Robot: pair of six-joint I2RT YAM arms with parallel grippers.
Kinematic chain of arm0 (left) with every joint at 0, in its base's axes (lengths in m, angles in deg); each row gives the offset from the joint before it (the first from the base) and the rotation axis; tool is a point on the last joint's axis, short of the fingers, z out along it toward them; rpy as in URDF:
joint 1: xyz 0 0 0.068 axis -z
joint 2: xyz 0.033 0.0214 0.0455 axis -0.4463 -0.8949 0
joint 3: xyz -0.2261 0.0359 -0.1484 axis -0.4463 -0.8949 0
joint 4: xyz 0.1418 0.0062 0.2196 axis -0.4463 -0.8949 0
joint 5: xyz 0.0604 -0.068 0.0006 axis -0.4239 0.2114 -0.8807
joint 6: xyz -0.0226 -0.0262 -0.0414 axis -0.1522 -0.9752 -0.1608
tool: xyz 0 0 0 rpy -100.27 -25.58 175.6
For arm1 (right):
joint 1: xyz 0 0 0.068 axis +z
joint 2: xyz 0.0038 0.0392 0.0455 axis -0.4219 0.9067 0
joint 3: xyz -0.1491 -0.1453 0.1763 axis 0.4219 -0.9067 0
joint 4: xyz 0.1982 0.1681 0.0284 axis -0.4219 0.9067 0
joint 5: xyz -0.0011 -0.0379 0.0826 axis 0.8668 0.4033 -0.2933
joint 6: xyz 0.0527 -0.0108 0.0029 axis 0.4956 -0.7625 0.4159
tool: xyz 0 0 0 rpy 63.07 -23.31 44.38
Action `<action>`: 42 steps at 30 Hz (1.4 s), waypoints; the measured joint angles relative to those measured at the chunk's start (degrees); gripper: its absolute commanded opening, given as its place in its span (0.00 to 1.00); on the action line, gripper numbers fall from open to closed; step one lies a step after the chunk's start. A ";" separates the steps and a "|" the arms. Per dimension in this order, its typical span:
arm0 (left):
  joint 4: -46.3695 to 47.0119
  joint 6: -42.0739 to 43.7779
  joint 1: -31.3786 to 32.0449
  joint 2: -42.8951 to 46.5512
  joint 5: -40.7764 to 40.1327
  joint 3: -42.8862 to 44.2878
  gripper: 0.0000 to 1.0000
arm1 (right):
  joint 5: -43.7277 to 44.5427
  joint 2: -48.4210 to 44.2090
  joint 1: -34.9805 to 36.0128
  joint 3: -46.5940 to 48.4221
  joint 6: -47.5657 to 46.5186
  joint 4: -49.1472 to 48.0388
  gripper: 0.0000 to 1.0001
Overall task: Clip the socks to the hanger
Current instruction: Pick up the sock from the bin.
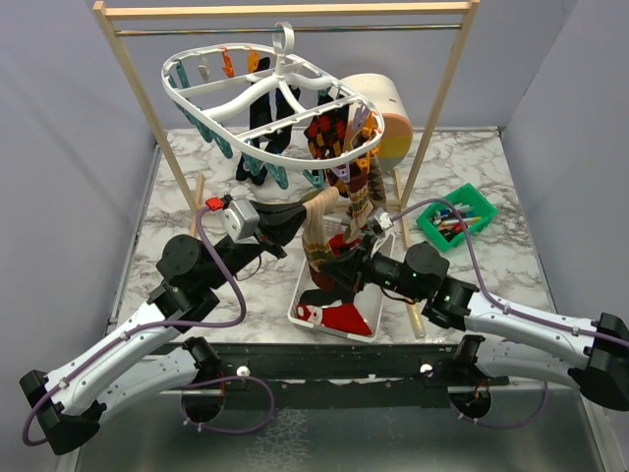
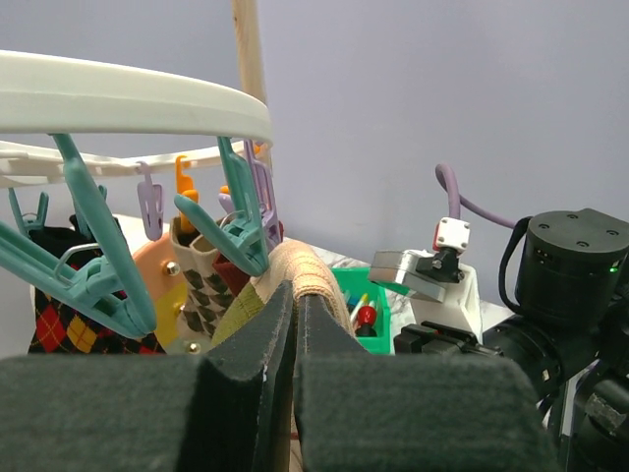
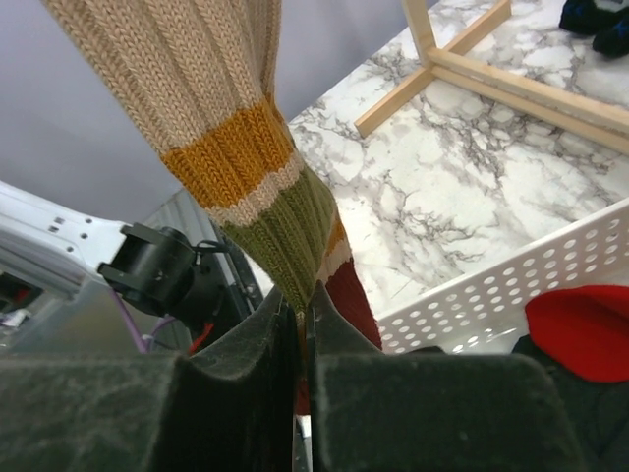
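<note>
Pinching one striped sock, left fingers at foot, right fingers lower.

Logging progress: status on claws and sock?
Left claw shut on striped sock, at foot. Right claw shut on it lower down. Sock under hanger, not clipped. Close beside: argyle sock.

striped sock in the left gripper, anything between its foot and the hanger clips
Nothing visible: the striped sock's foot, pinched by the left gripper, sits right by a teal clip; argyle socks hang beside it.
</note>
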 measured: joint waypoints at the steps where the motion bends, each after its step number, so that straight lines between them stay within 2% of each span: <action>1: 0.00 0.02 0.00 0.00 0.00 0.00 0.03 | -0.02 -0.09 0.00 0.20 -0.02 0.26 0.01; 6: -0.04 0.48 0.00 0.26 -0.37 -0.39 0.41 | -0.11 -3.65 0.09 0.42 1.25 4.98 0.00; 14: -0.57 1.51 0.00 2.80 -2.05 -8.17 0.73 | -1.84 -14.91 0.11 4.20 3.65 22.53 0.00; 15: -0.76 1.44 0.00 3.06 -2.36 -9.33 0.80 | -2.01 -15.17 0.11 4.50 3.76 23.21 0.00; 16: -1.09 1.25 0.00 3.32 -2.58 -10.36 0.94 | -2.56 -15.76 0.11 5.51 4.02 25.66 0.00; 17: -1.27 1.01 0.00 3.65 -2.82 -11.30 0.98 | -3.02 -16.22 0.15 6.36 4.31 27.96 0.00; 23: -2.12 0.24 0.00 7.61 -5.68 -16.35 0.99 | -4.96 -18.12 0.15 9.92 7.58 39.12 0.00; 27: -2.60 1.68 0.00 10.80 -8.41 -17.90 0.99 | -5.33 -17.94 0.15 12.11 11.85 42.36 0.00; 34: -3.23 5.97 0.00 18.38 -9.38 -21.40 0.99 | -6.27 -12.26 0.15 14.95 21.97 38.07 0.00; 39: -2.49 7.63 0.00 24.00 -3.02 -23.78 0.99 | -6.12 -7.74 -0.68 15.10 29.49 33.88 0.00; 42: -2.29 9.16 0.00 24.02 1.36 -24.13 0.99 | -6.80 -6.91 -3.41 15.10 34.58 31.56 0.00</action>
